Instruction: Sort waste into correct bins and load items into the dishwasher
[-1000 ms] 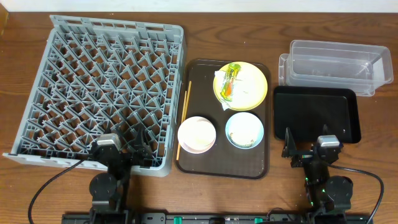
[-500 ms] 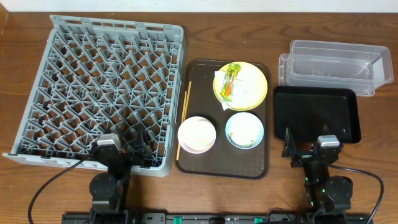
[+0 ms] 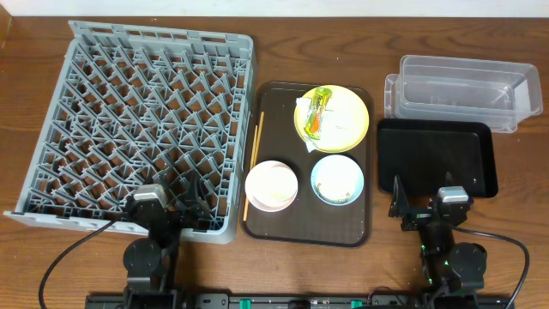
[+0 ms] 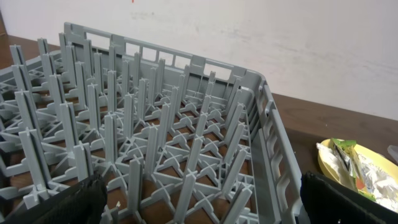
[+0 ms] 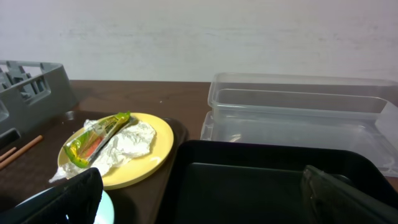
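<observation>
The grey dish rack (image 3: 129, 112) fills the left side. A yellow plate (image 3: 352, 116) holds a yellow-green wrapper (image 3: 318, 110) and crumpled white paper (image 3: 304, 113). A white-pink bowl (image 3: 272, 184), a light blue bowl (image 3: 337, 178) and wooden chopsticks (image 3: 253, 154) lie on the tray with it. The clear tub (image 3: 459, 93) and black tray (image 3: 437, 159) are at the right. My left gripper (image 3: 176, 209) is open and empty over the rack's near edge (image 4: 155, 124). My right gripper (image 3: 420, 209) is open and empty at the black tray's near edge (image 5: 261, 180). No cup or grain heap shows.
The plate, bowls and chopsticks rest on a dark brown serving tray (image 3: 300, 223) between the rack and the bins. The clear tub (image 5: 298, 106) stands behind the black tray. The table is dark wood, with a pale wall behind it.
</observation>
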You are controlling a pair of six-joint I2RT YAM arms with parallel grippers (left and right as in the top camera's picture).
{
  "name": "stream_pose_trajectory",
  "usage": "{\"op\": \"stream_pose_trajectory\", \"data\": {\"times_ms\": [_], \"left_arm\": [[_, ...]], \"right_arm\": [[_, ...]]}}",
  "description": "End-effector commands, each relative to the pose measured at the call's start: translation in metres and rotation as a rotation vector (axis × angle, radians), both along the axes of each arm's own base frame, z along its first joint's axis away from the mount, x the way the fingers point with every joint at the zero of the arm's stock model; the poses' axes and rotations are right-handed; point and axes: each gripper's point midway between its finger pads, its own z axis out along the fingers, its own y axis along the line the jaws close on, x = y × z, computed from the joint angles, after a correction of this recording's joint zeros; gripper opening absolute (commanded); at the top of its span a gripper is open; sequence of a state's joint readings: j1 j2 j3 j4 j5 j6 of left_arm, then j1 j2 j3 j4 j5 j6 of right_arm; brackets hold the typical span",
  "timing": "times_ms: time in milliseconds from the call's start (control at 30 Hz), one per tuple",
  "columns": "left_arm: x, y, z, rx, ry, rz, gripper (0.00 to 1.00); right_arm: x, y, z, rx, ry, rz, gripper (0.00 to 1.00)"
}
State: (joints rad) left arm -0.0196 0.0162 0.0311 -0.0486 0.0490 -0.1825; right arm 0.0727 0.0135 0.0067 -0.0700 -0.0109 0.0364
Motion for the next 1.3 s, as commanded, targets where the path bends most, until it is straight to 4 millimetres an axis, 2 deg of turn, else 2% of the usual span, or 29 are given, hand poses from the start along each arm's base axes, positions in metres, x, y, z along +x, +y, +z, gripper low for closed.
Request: {"op": "stream_pose_trajectory", "data": {"times_ms": [0, 300, 500, 667, 833, 933, 1067, 1167, 1267], "left_arm": [[0.0, 0.003, -0.018, 0.018, 0.047, 0.012, 0.99], [0.0, 0.003, -0.018, 0.018, 0.047, 0.012, 0.99], [0.0, 0.003, -0.013, 0.013, 0.037, 0.012, 0.99], [-0.004, 0.0, 0.019, 0.0, 0.01, -0.001, 0.99], [-0.011, 0.0, 0.033, 0.003, 0.11, -0.001, 0.99], [-0.012, 0.001, 0.045, 0.009, 0.212, 0.003, 0.99], [-0.008, 0.001, 0.043, 0.01, 0.36, 0.001, 0.99], [-0.004, 0.001, 0.039, 0.013, 0.514, 0.001, 0.99], [-0.001, 0.001, 0.041, 0.014, 0.612, 0.001, 0.99]], "right_arm": [[0.0, 0.0, -0.001, -0.008, 0.003, -0.002, 0.99], [0.0, 0.001, -0.001, -0.006, 0.002, 0.006, 0.99], [-0.001, 0.003, 0.013, 0.067, -0.029, 0.013, 0.99], [-0.003, 0.005, 0.032, 0.067, -0.025, 0.028, 0.99], [0.003, 0.011, 0.039, 0.066, 0.062, 0.056, 0.99], [0.016, 0.019, 0.048, 0.067, 0.149, 0.093, 0.99], [0.038, 0.032, 0.063, 0.058, 0.243, 0.161, 0.99], [0.061, 0.059, 0.075, 0.045, 0.337, 0.314, 0.99], [0.083, 0.07, 0.08, 0.071, 0.434, 0.367, 0.99]]}}
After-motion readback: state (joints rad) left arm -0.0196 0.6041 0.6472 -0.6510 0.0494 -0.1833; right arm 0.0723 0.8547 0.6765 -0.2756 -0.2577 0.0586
